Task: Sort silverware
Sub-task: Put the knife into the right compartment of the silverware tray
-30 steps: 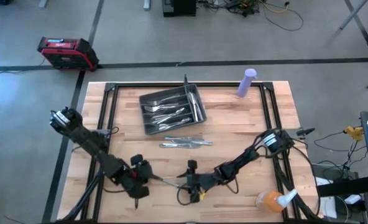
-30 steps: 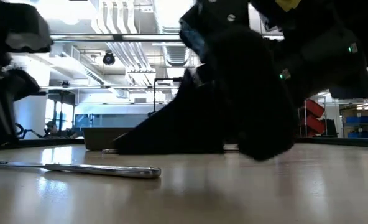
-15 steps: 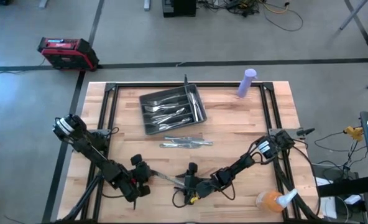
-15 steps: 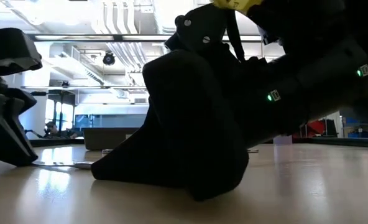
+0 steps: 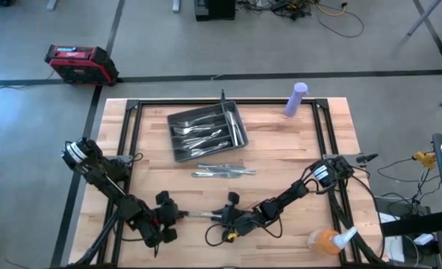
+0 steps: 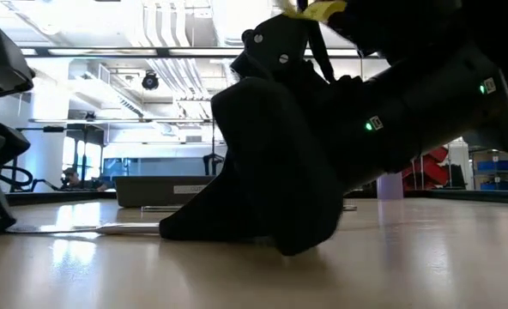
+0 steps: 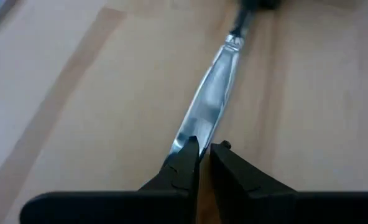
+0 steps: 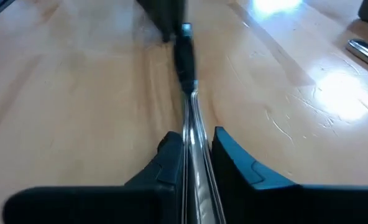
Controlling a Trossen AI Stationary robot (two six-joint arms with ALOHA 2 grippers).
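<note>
Two grippers pinch one knife at near edge: left gripper clamped on one end, right gripper on other. Knife flat now, was angled. Handover probably underway. Tray far centre.

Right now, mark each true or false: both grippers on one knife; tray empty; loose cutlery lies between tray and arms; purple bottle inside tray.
1. Left gripper and right gripper both close on one knife: true.
2. The tray is empty: false, it holds cutlery.
3. Loose cutlery lies between tray and arms: true.
4. The purple bottle stands inside the tray: false, it stands on the table apart from it.
</note>
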